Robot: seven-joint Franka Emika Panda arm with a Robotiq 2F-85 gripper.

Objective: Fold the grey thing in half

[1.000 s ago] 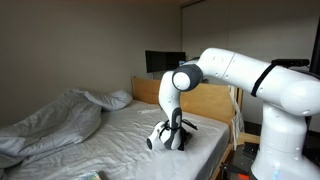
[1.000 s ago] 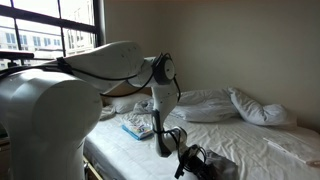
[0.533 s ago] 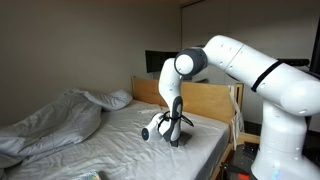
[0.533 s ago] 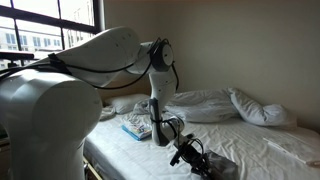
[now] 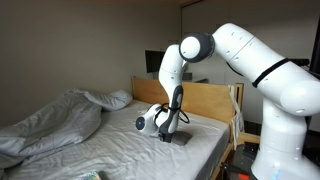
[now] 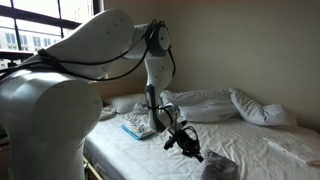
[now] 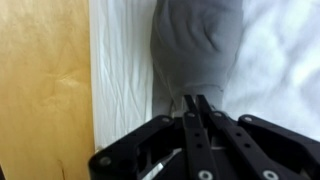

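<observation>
I am holding nothing in my closed end effector [image 7: 202,103], and the grey thing lies on the bed [image 7: 120,60] beside the wooden frame [image 7: 45,80].

1. This is a bedroom in a home: a wide bed with a creased whitish sheet [image 5: 105,152] fills both exterior views.
2. A light wooden headboard [image 5: 212,100] stands at one end of the bed.
3. A large rumpled light grey blanket [image 5: 50,125] and soft white pillows [image 6: 205,101] lie on the mattress.
4. A dark-framed multi-pane window [image 6: 45,30] looks out on buildings, and the walls are plain.
</observation>
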